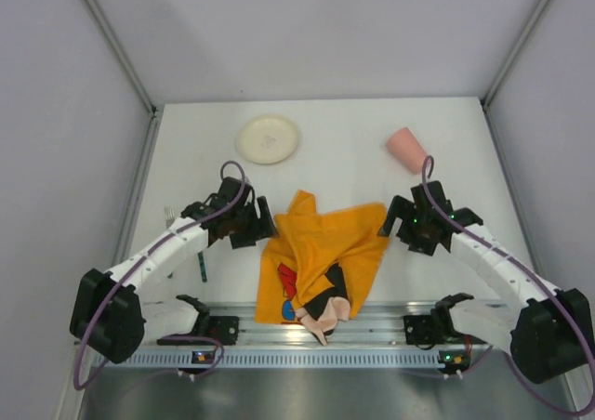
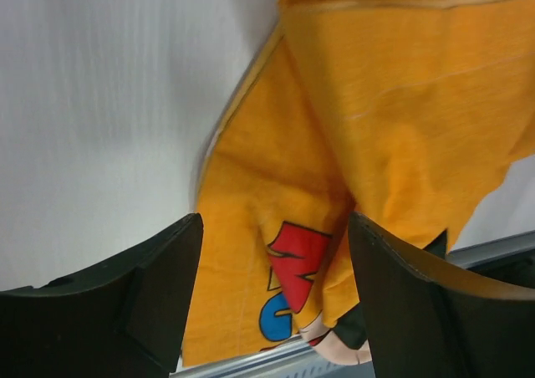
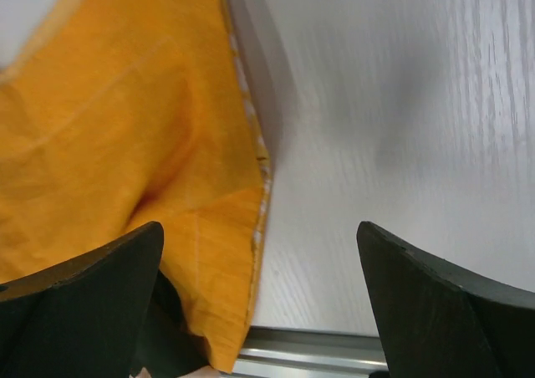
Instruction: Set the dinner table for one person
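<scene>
Table (image 1: 344,150): we find it under both grippers. Cloth (image 1: 325,243): crumpled, folded on itself, btwn the two grippers, near end over the rail (image 1: 381,322). L gripper (image 2: 274,227): jaws spread, astride cloth's edge, no pinch seen. R gripper (image 3: 260,232): jaws spread wide, astride the opp. edge. Risks, as we judge: L catches two layers, so cloth won't open flat; uneven pull drags it off. Plate (image 1: 268,138) and cup (image 1: 406,149) lie beyond the grippers. Fork (image 1: 169,216), outboard of L, could be swept.
</scene>
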You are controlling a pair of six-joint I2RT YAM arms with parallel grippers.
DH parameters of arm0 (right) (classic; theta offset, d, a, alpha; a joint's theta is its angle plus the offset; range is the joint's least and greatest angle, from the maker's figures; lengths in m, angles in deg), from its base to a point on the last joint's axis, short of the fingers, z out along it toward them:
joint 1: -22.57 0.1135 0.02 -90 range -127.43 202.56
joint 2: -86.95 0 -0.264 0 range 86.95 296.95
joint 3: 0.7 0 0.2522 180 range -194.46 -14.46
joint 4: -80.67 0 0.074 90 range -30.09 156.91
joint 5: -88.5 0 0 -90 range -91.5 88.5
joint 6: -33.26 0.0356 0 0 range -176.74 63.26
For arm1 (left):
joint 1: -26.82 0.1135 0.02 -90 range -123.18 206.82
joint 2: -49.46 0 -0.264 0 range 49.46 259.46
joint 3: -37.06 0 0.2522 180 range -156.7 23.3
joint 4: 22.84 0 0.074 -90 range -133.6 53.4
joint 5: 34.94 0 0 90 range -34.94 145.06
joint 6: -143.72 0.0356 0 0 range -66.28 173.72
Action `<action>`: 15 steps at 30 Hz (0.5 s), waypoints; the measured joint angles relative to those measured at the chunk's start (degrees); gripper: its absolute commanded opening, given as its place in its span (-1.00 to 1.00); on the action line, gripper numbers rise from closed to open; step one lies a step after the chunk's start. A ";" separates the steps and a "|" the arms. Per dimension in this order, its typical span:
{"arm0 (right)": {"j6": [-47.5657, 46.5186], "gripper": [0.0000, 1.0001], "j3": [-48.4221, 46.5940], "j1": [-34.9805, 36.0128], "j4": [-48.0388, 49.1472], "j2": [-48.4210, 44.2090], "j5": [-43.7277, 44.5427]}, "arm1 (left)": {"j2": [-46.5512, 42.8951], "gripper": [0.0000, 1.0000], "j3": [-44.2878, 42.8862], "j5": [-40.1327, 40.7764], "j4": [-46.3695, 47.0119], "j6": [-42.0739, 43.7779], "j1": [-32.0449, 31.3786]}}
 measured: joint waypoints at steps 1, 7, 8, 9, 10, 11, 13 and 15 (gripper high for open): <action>0.28 1.00 1.79 0.00 -0.83 0.39 -0.42 | -0.46 0.49 1.84 0.04 -0.57 -0.61 -0.44; 0.20 0.99 4.17 0.02 -0.07 4.20 -1.77 | -1.44 0.46 7.85 1.84 -2.64 -3.23 -0.61; 0.13 1.00 4.17 0.02 0.66 5.22 -1.88 | -1.42 0.45 8.02 1.95 -2.58 -3.37 -0.61; -0.02 1.00 4.17 0.02 1.51 6.49 -1.99 | -1.33 0.45 8.20 1.92 -2.38 -3.50 -0.61; -0.22 1.00 4.17 0.00 2.40 7.96 -2.14 | -1.09 0.45 8.37 1.92 -2.12 -3.61 -0.66; -0.28 0.99 4.17 0.02 3.34 9.49 -2.43 | -0.72 0.44 8.59 1.95 -1.70 -3.72 -0.70; -0.37 0.99 4.02 0.00 4.85 12.02 -3.15 | 0.68 0.43 9.11 1.95 -0.55 -3.91 -0.98; -0.37 1.00 3.43 0.02 6.93 13.11 -3.96 | 2.45 0.42 9.46 1.95 0.50 -4.07 -1.16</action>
